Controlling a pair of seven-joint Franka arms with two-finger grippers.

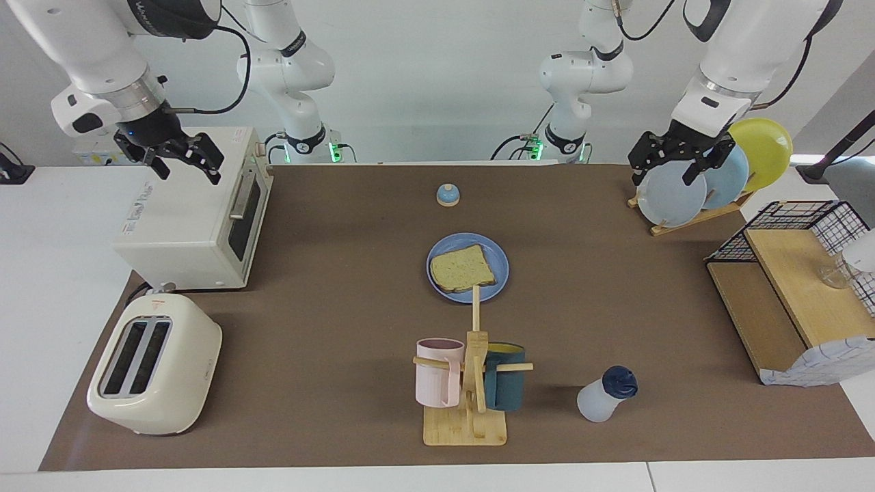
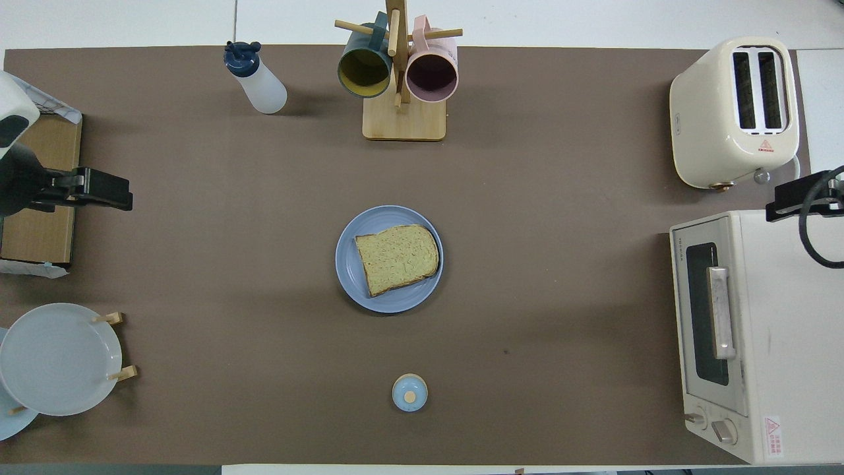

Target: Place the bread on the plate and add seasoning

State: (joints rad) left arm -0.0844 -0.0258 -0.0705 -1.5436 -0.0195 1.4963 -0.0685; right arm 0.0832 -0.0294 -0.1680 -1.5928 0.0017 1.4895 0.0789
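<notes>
Table (image 1: pixel 342 307) is filling both views under its brown mat, and I am reading it from the biggest things down. Oven (image 1: pixel 195 208) is sitting at upper left of the facing view, toaster (image 1: pixel 156 372) below it at lower left; shelf (image 1: pixel 786 301) is at the right edge with the rack (image 1: pixel 707 214) of upright plates above it, and the mug tree (image 1: pixel 468 383) is standing at lower centre.

Plate (image 1: pixel 499 263) is lying at the centre of the frame with the bread (image 1: pixel 462 268) already flat on it, so I am judging the first half done and the seasoning still to add. Bottle (image 1: pixel 605 395) is standing at lower right of centre, beside the mug tree, upright and well apart from the plate. I am expecting it to be light, smooth and a little squashy, likely to slip or tip if pinched near the cap; I would be taking it across the middle of the body, below the dark cap. A small bell (image 1: pixel 448 195) is sitting above the plate.

Right gripper (image 1: pixel 186 160) is hanging over the oven at upper left, fingers spread and holding nothing. Left gripper (image 1: pixel 673 164) is hanging over the rack at upper right, fingers also apart and empty, waiting.
</notes>
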